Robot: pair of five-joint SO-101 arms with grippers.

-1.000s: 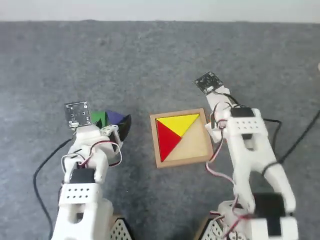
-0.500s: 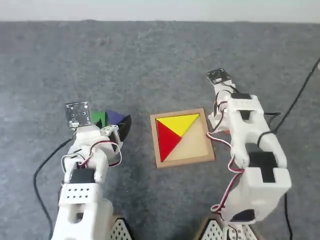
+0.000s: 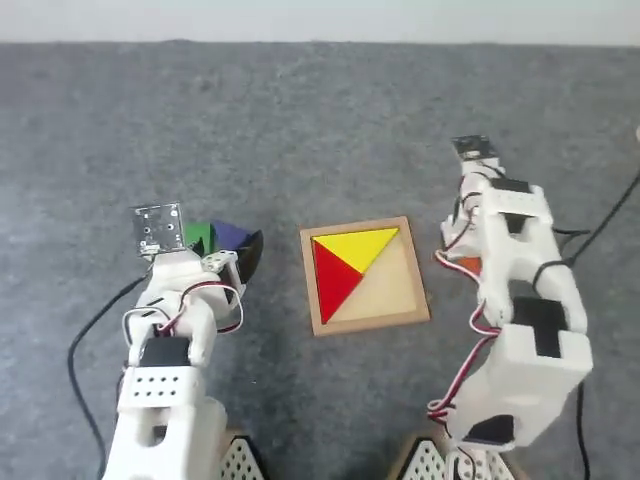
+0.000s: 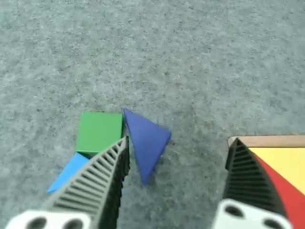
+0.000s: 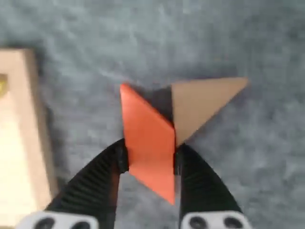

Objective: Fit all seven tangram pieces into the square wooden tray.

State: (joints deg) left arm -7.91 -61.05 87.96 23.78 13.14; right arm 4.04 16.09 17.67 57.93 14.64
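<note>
The square wooden tray [image 3: 366, 319] lies between the arms and holds a yellow triangle [image 3: 356, 247] and a red triangle [image 3: 332, 279]. My right gripper [image 5: 150, 151] is on the mat to the right of the tray, shut on an orange parallelogram [image 5: 147, 136] that shows under the arm [image 3: 466, 264]. A tan triangle [image 5: 200, 101] touches that piece. My left gripper [image 4: 180, 143] stands open left of the tray, just above a dark blue triangle [image 4: 146, 141]. A green square [image 4: 99, 131] and a light blue piece [image 4: 69, 171] lie beside that triangle.
Grey felt covers the whole table. The tray's corner [image 4: 265, 141] lies close to one left finger, and its rim [image 5: 32, 125] lies beside the right gripper. Cables trail from both arm bases near the front edge.
The right arm has swung to the right, away from the tray's right rim, with its wrist now farther back. The left arm has kept still.
</note>
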